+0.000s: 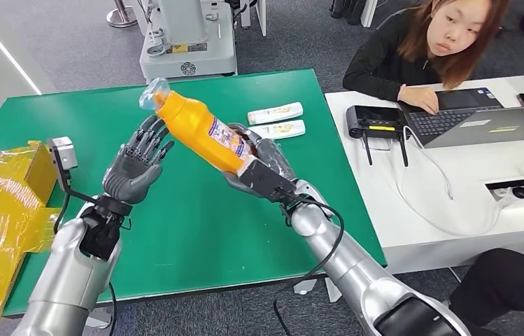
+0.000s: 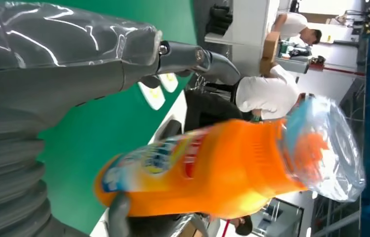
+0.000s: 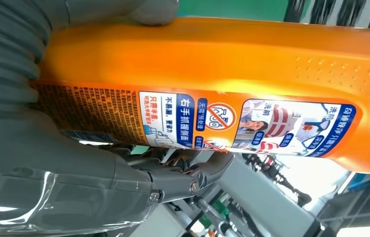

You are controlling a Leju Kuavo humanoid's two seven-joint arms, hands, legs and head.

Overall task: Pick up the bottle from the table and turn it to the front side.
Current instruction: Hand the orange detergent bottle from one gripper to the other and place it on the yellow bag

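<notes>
An orange bottle (image 1: 201, 130) with a clear blue cap hangs tilted above the green table (image 1: 182, 231), cap toward the far left. My right hand (image 1: 262, 171) grips its lower end. My left hand (image 1: 135, 166) is raised beside the bottle's upper part with fingers spread and holds nothing. In the left wrist view the bottle (image 2: 212, 168) lies close in front of the hand (image 2: 49, 74), its colourful label toward the camera. The right wrist view shows the bottle's (image 3: 232, 69) printed back label between the hand's (image 3: 49, 177) thumb and fingers.
Two white tubes (image 1: 276, 120) lie at the table's far right. A yellow wrapped box (image 1: 0, 210) stands at the left edge. A person (image 1: 427, 49) sits at the white desk (image 1: 441, 210) on the right with a laptop (image 1: 483, 119) and a black device (image 1: 374, 120).
</notes>
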